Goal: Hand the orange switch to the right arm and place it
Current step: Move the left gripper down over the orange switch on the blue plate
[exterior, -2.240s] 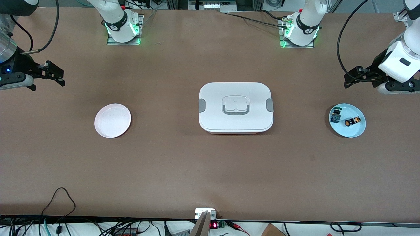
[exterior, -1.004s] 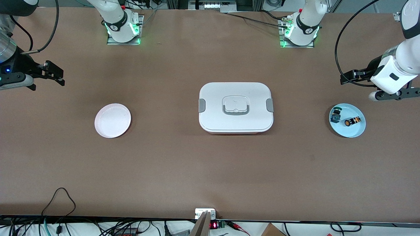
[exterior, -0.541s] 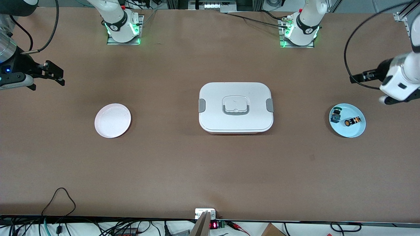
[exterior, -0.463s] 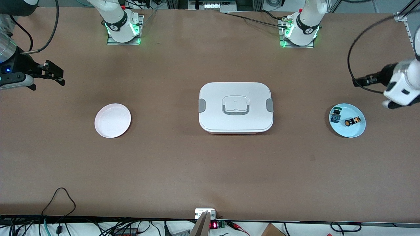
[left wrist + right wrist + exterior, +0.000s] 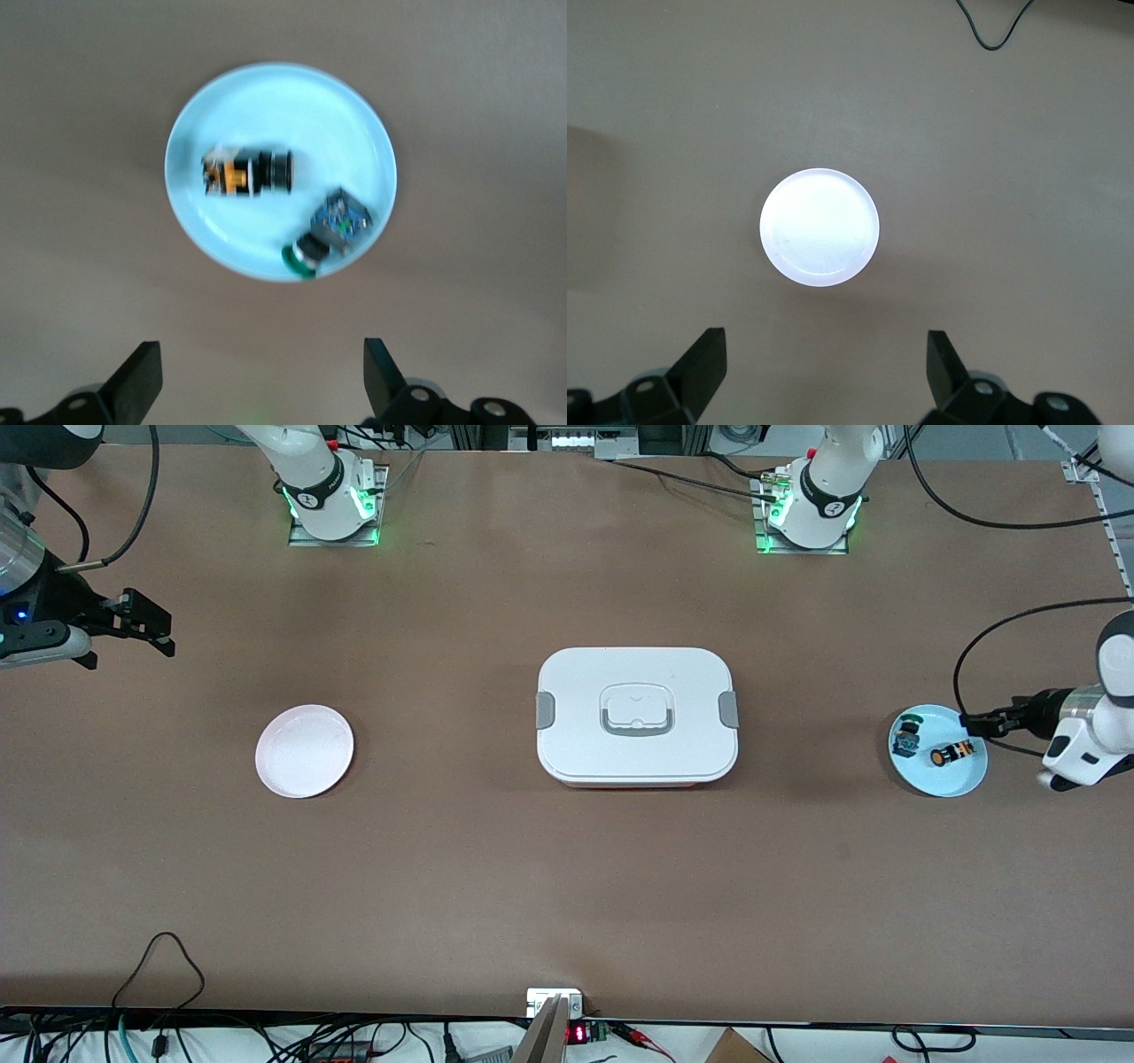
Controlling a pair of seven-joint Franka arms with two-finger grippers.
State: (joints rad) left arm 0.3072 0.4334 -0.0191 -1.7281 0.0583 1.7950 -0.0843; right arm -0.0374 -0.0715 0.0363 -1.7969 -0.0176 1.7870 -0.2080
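The orange switch (image 5: 948, 754), black with an orange cap, lies on its side on a light-blue plate (image 5: 961, 784) beside a green-capped blue switch (image 5: 905, 735). In the left wrist view the orange switch (image 5: 244, 173) and the plate (image 5: 230, 106) lie ahead of my left gripper (image 5: 261, 381), which is open and empty. The left gripper (image 5: 1059, 778) hangs over the table just off the plate's edge at the left arm's end. My right gripper (image 5: 162, 633) is open and empty and waits at the right arm's end of the table; it also shows in the right wrist view (image 5: 824, 372).
A white lidded box (image 5: 636, 716) with grey clips stands mid-table. A white plate (image 5: 304, 751) lies toward the right arm's end and shows in the right wrist view (image 5: 819, 227). The left arm's black cable (image 5: 983, 646) loops over the table near the blue plate.
The left arm has swung toward the front camera and come down beside the blue plate. The right arm, the plates and the switches have not moved.
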